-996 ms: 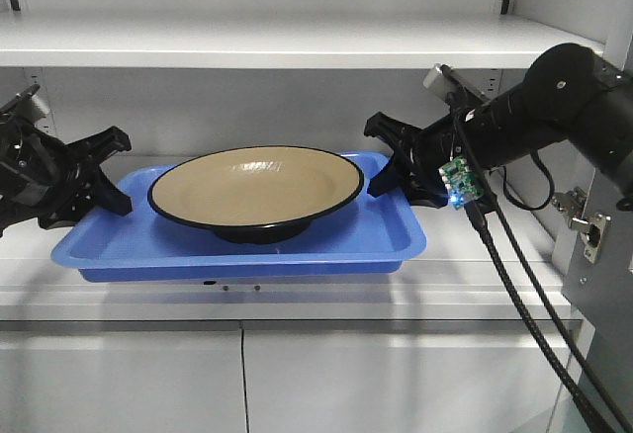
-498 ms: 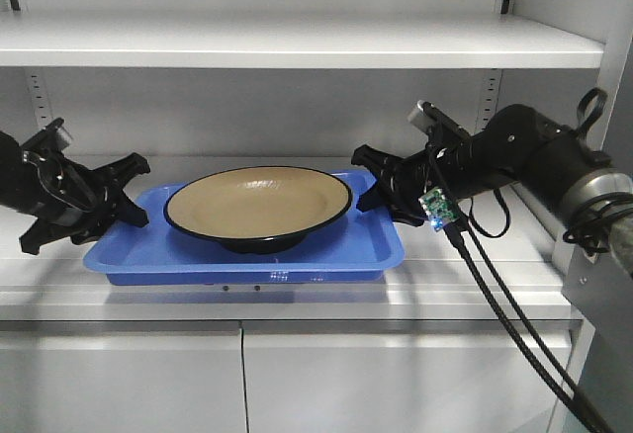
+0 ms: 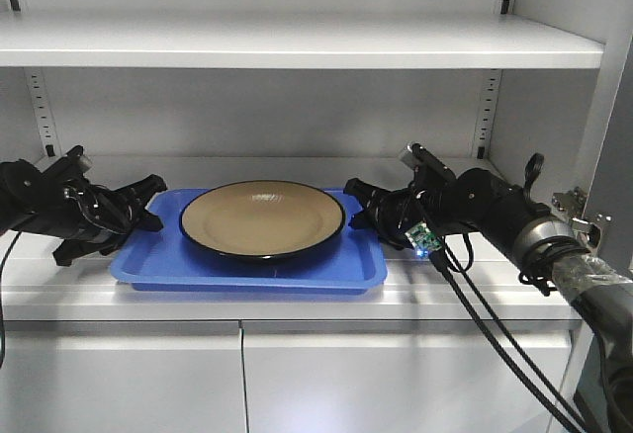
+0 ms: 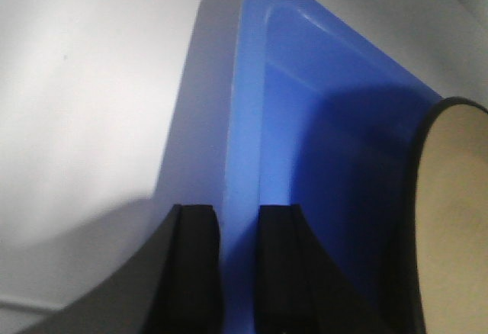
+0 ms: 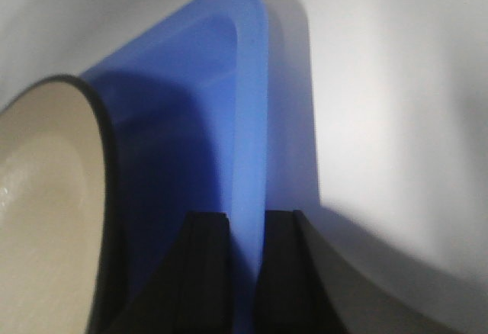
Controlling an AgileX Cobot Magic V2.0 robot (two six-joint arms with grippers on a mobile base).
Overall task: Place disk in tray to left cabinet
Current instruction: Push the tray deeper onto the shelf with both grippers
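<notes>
The tan disk (image 3: 262, 218) with its black rim lies in the blue tray (image 3: 247, 273), which is level on or just above the middle shelf (image 3: 475, 290) of the left cabinet. My left gripper (image 3: 143, 211) is shut on the tray's left rim and my right gripper (image 3: 361, 206) on its right rim. In the left wrist view the blue rim (image 4: 248, 120) runs between the two black fingers of the gripper (image 4: 239, 219), with the disk (image 4: 457, 219) at the right. In the right wrist view the rim (image 5: 248, 105) passes through the gripper (image 5: 246, 223), with the disk (image 5: 46, 212) at the left.
An upper shelf (image 3: 297, 43) spans the cabinet above the tray. Perforated uprights (image 3: 487, 107) stand at the back. A hinged door edge (image 3: 593, 225) is at the right, and cables (image 3: 495, 344) hang from my right arm. Closed lower doors (image 3: 242, 379) sit below.
Both arms have carried the tray and disk deeper into the cabinet and lower toward the shelf. The grips on both rims are unchanged.
</notes>
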